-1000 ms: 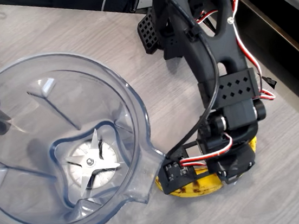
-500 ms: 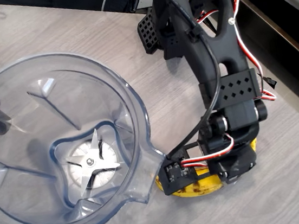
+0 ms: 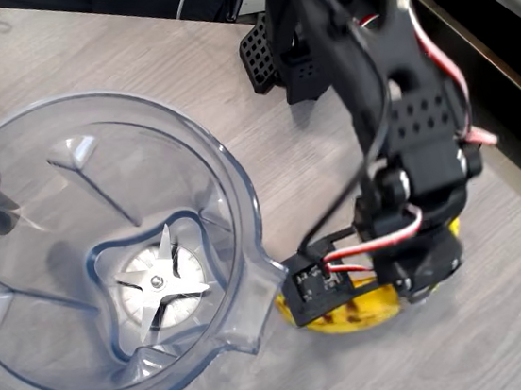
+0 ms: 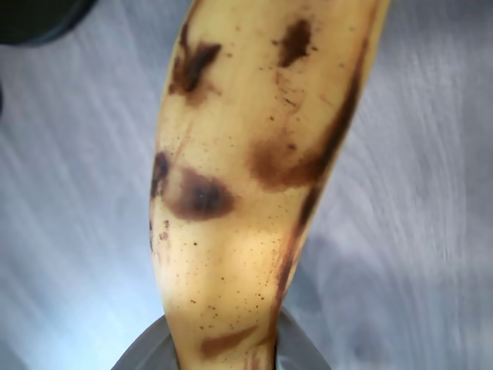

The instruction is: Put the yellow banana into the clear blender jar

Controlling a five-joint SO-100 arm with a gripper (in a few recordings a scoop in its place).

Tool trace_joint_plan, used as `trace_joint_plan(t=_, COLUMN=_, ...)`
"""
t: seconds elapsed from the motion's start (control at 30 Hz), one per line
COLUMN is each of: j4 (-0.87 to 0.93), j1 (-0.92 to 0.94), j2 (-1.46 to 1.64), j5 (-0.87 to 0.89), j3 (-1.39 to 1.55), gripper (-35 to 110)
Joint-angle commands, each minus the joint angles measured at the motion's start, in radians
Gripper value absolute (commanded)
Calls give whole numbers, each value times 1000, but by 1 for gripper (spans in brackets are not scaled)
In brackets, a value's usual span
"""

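The yellow banana [image 3: 360, 311] lies just beside the pour spout of the clear blender jar [image 3: 243, 207] in the overhead view, on the spout's right, outside the jar, with most of its length hidden under the black arm's wrist and gripper [image 3: 414, 281]. Only its lower curve and a bit of yellow at the right end show past the black parts. In the wrist view the banana [image 4: 254, 177] runs up the middle of the picture, close to the lens, brown-spotted, with a grey part of the gripper at its lower end; the blurred grey wood table [image 4: 77, 231] shows behind it. The fingers are clamped on the fruit, though they are hidden beneath the wrist in the overhead view. Against the picture of half a second ago, the arm has swung a little to the right and the banana's visible curve sits slightly higher and farther right of the spout. The jar with its silver blade [image 3: 162, 285] has not shifted. No readable writing shows.
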Motion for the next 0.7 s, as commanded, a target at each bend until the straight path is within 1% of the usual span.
trace_joint_plan(t=0.0, j4=21, j1=-18, j2=172, j5=2, j3=-17, gripper=2)
trace_joint_plan(t=0.3, j4=28, j1=-77, j2=471, j5=3, j3=-14, gripper=2)
trace_joint_plan(t=0.53, j4=-38, j1=-144, j2=706, j5=3, j3=-15, gripper=1)
trace_joint_plan(t=0.67, j4=-109, j1=-150, j2=810, j5=5, j3=-15, gripper=1)
